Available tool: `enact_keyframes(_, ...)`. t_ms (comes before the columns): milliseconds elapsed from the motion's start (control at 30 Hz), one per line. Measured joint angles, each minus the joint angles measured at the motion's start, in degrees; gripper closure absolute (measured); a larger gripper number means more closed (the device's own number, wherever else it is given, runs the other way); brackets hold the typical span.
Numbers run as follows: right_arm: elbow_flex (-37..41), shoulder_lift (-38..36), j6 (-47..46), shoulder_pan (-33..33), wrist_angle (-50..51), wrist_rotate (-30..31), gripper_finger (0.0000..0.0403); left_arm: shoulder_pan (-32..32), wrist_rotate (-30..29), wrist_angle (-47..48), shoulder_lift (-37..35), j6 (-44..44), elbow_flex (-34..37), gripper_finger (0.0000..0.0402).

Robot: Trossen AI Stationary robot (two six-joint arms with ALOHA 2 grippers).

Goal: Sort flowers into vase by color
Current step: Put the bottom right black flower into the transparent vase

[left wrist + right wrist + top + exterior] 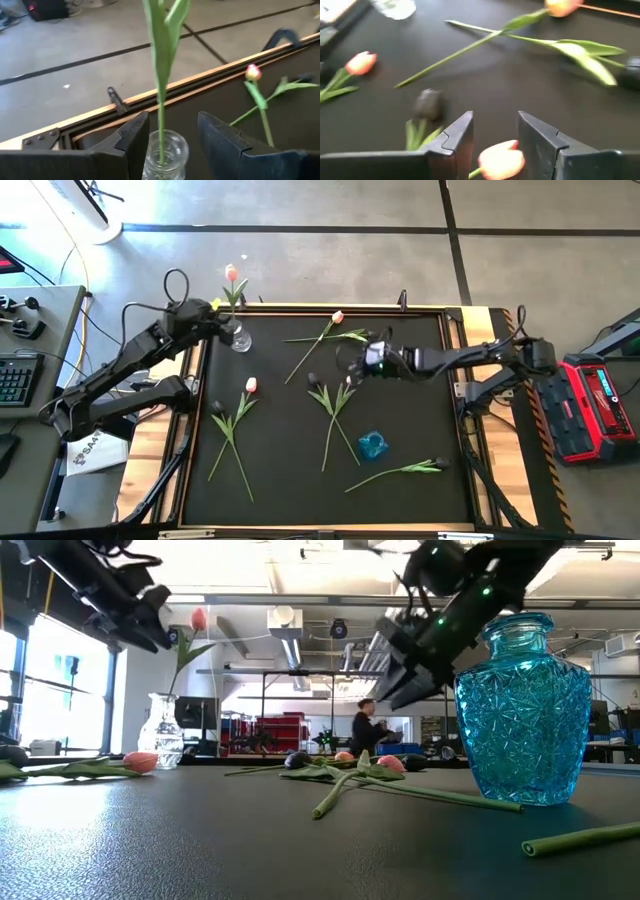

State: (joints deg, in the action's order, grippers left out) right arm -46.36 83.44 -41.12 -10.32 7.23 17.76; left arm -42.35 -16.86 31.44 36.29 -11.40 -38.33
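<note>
A robotics lab in a large industrial hall: exposed ceiling ducts (pixel 285 635), bare concrete floor (pixel 330 265) marked with dark tape lines, a keyboard (pixel 14 380) at nine o'clock, and a person (pixel 365 728) working beyond the bench (pixel 290 405).

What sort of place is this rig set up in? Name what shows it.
Probably a big industrial workshop or lab hall: the low view shows exposed ceiling ducts, metal racks and a person working in the distance. Taped lines cross a concrete floor beyond the table.

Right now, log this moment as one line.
left end effector: open, at clear vase holding one pink tulip | right end effector: open over pink tulip on mat | blue vase: empty
</note>
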Motion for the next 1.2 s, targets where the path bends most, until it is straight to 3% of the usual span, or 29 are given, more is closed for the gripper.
enact_keyframes(167,-2.6,0.1,4.4,-8.2,6.3,-2.2,0.0263,3.5,-0.4,0.2,-3.0,1.2,0.0,0.0243)
enact_keyframes(333,-5.1,0.1,22.6,-15.5,8.9,-8.8,0.0263,7.8,-1.1,0.4,-4.0,4.6,0.0,0.0243)
enact_keyframes(567,-8.7,1.5,41.9,-21.0,10.2,-12.7,0.0263,16.6,2.9,-0.3,-2.0,7.7,0.0,0.0249)
enact_keyframes(733,-13.8,8.1,51.9,-22.5,18.4,-14.0,0.0263,23.6,2.8,-3.5,0.3,9.1,0.0,0.0267)
enact_keyframes(967,-17.5,13.6,47.0,-21.0,33.2,-12.0,0.0263,32.6,2.2,-4.6,3.0,9.1,0.0,0.028)
enact_keyframes(1100,-17.5,9.7,45.8,-19.4,36.0,-8.5,0.0263,35.8,-0.2,-6.2,3.9,9.1,0.0,0.0281)
enact_keyframes(1200,-17.6,5.2,44.7,-18.6,38.0,-9.4,0.0263,37.5,-0.4,-6.8,4.6,9.0,0.0,0.0281)
